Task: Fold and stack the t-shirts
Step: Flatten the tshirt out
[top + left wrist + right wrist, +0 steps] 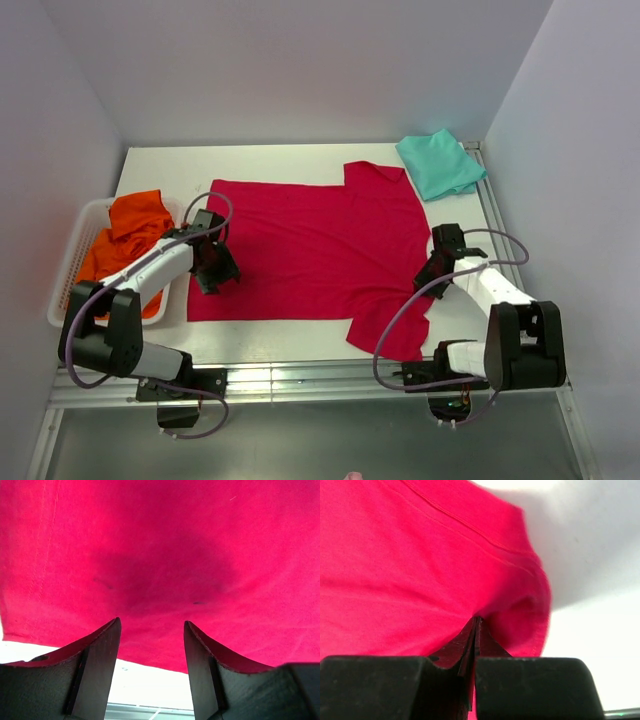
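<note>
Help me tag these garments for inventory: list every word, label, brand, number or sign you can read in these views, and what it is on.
No readable text in any view.
The red t-shirt, the teal t-shirt, the orange garments and the white basket all appear plain, with no print, tag or number showing.

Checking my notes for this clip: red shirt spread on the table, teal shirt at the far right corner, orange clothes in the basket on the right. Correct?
Not quite. The basket with the orange clothes sits on the left, as the top view shows. The red shirt and teal shirt are as you say.
</note>
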